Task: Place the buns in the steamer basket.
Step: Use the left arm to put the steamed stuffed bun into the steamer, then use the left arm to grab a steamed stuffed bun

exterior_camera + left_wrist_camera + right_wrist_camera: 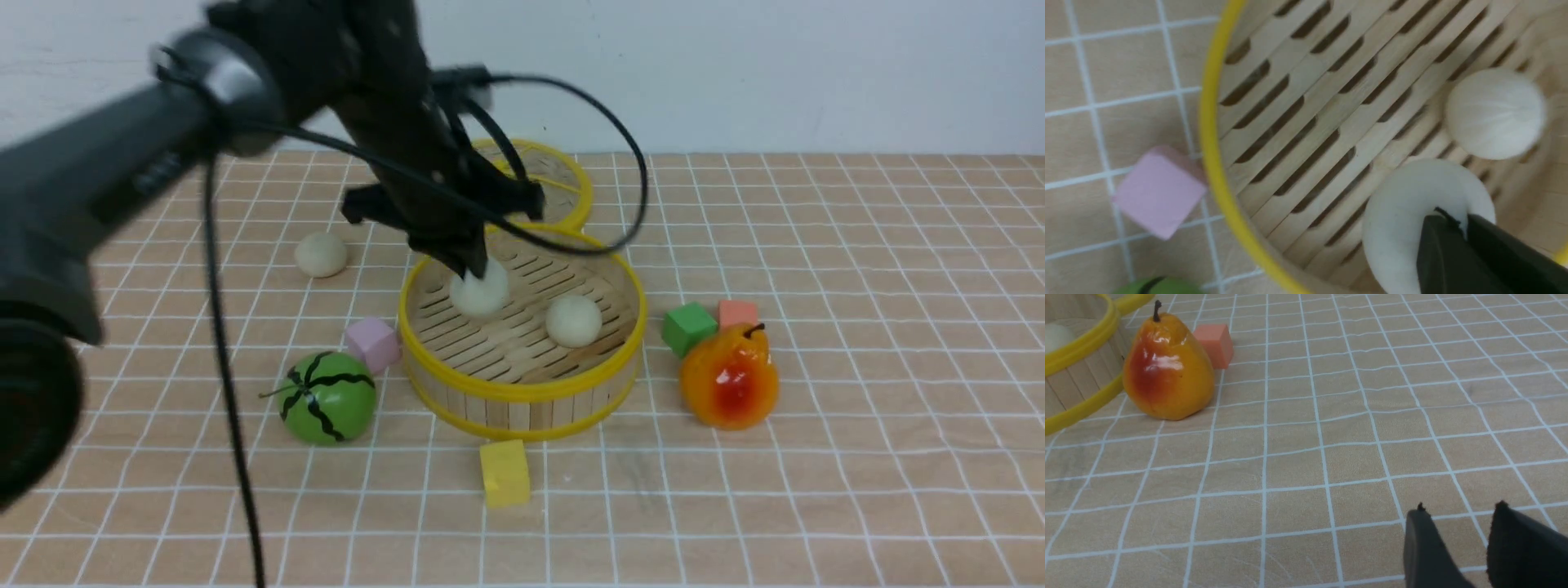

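The steamer basket [522, 394] stands mid-table; its yellow rim shows in the left wrist view [1210, 122] and the right wrist view [1077, 347]. My left gripper [473, 273] is above it, shut on a cream-white bun [480, 296], which bulges around the jaws in the left wrist view [1400, 220]. A second bun [573, 320] lies loose on the slats. A third bun [321, 254] sits on the table left of the basket. My right gripper [1457, 508] is open and empty above bare cloth, out of the front view.
The woven lid [563, 184] lies behind the basket. A green melon [326, 398] and pink cube [372, 343] sit at its left, a yellow cube [504, 472] in front, and a green cube [688, 327], orange cube [738, 313] and pear [729, 376] at its right.
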{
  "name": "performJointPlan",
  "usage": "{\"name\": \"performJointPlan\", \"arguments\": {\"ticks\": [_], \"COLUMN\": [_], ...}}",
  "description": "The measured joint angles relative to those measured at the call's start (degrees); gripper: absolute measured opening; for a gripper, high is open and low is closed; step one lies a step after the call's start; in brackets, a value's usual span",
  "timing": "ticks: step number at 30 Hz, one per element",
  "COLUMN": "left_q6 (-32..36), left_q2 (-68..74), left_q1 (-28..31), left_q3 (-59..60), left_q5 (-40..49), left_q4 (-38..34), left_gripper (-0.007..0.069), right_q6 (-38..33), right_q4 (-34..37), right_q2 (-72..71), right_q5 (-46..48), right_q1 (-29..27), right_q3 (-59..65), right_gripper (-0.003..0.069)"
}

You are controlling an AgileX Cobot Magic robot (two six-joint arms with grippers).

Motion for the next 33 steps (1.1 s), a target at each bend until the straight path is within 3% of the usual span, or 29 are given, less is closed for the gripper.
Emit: {"name": "performJointPlan", "arguments": {"ticks": [5,13,16,22,28,33], "left_q6": [-5.1,-7.1,-7.7,-9.4,-8.7,-4.2], "left_q2": [4.3,4.9,4.6,4.1,8.0,12.4], "left_q1": [-3.0,-3.0,-1.2,8.0,18.3,21.1], "left_q3": [0.0,-3.7,-7.6,-11.6,-11.8,-11.8], "left_q5": [-0.8,1.9,3.7,0.4,-8.5,-13.6], "left_q4": [6.4,10.6,13.1,12.5,3.6,-3.3], "left_gripper": [0.0122,0.0439,0.0487,0.0460,0.0382,0.0361], "right_q6": [0.0,0.0,0.0,0.0,0.0,0.0], "right_q4": [0.0,0.0,0.0,0.0,0.0,0.0], "right_q2": [0.0,0.0,0.0,0.0,0.0,0.0], "right_q5": [0.0,0.0,0.0,0.0,0.0,0.0], "right_q1": [0.0,0.0,0.0,0.0,0.0,0.0], "right_q3": [0.0,0.0,0.0,0.0,0.0,0.0], "right_gripper": [0.0241,0.0241,0.0241,0.0241,0.0241,0.0241]}}
